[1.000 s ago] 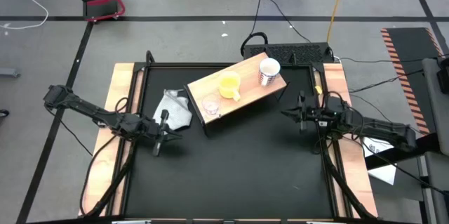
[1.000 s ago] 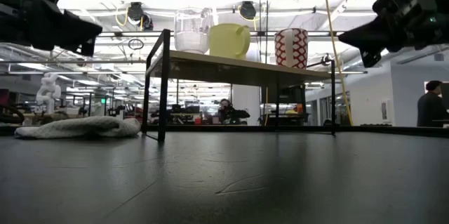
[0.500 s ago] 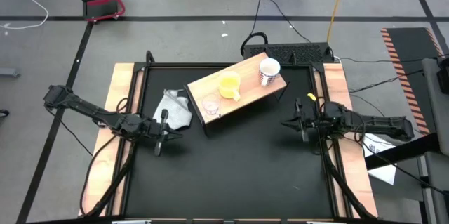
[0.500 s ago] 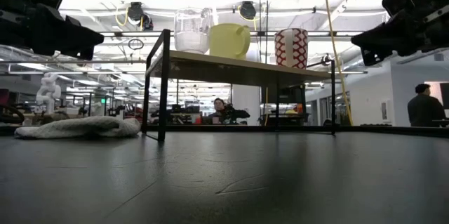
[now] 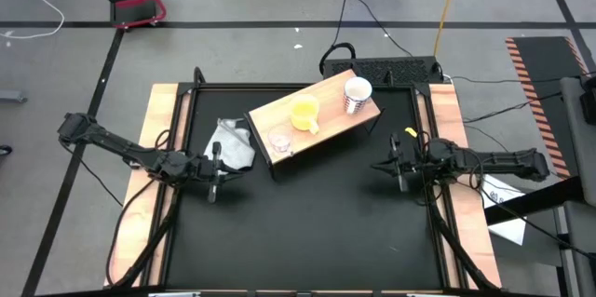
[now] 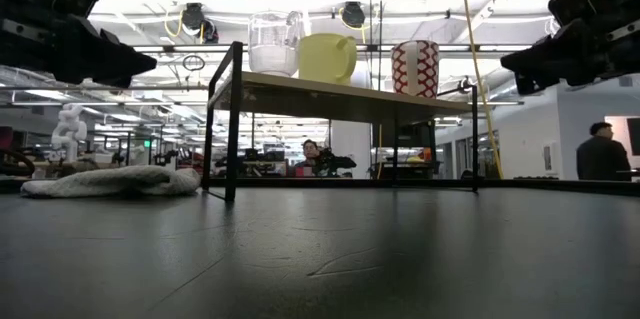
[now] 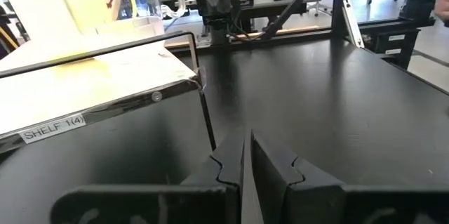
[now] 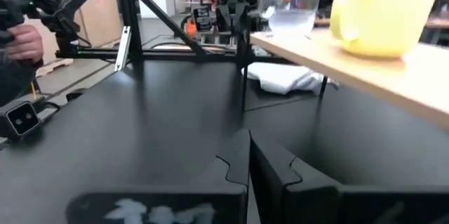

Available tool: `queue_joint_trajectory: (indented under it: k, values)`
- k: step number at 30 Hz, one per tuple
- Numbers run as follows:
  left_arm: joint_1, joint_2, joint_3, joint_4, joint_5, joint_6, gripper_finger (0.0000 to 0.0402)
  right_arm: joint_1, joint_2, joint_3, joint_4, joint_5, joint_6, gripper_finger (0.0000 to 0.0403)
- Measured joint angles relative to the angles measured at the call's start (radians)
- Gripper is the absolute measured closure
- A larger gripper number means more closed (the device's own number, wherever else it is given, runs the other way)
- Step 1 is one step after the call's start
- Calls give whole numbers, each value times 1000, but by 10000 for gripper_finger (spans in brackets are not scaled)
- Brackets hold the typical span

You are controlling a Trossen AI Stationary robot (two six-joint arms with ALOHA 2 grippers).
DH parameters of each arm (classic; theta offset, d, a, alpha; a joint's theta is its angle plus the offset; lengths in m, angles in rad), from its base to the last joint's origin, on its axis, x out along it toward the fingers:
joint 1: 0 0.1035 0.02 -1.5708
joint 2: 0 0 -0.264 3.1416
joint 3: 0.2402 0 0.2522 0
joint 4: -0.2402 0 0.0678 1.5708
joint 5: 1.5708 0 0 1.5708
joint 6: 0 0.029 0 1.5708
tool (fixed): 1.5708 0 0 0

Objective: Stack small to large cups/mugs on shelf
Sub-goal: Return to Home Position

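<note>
The shelf [image 5: 317, 120] stands slanted at the table's far middle, with a light wood-grain top and dark legs. Three vessels stand on it in a row: a clear glass cup [image 5: 279, 139] [image 6: 272, 44], a yellow handled mug [image 5: 304, 113] [image 6: 327, 57], and a white mug with a red pattern [image 5: 357, 94] [image 6: 415, 68]. My left gripper [image 5: 214, 190] [image 7: 245, 161] is shut and empty above the table, left of the shelf. My right gripper [image 5: 396, 171] [image 8: 247, 155] is shut and empty, right of the shelf.
A white-grey cloth [image 5: 231, 143] [image 6: 110, 181] lies on the black tabletop by the shelf's left end. Wooden rails run along the table's left [image 5: 158, 148] and right [image 5: 445, 129] sides. A person's hand [image 8: 21, 38] shows beyond the table. People are in the room behind.
My right gripper has moved toward the table's near edge, staying shut and empty. The cups and the shelf have stayed where they were.
</note>
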Motion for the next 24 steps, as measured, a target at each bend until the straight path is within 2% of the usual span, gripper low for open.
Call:
queue_joint_trajectory:
  k: [4,9,14,17,21,24]
  values:
    - [0,0,0,-22,-7,-3,371,5,-1,-1,-1,0,-36,403]
    - [0,1,0,-80,-91,-51,371,5,-1,-2,-3,-4,-36,403]
    - [0,1,0,-73,-95,-61,371,5,-1,-3,-4,-14,-17,403]
    - [0,1,0,-36,-92,-19,371,17,-2,-3,-4,-15,-14,403]
    - [-1,1,0,73,-4,69,371,48,-2,-4,-4,-15,-18,403]
    - [-5,1,0,115,2,109,371,73,-2,-4,3,-15,-18,403]
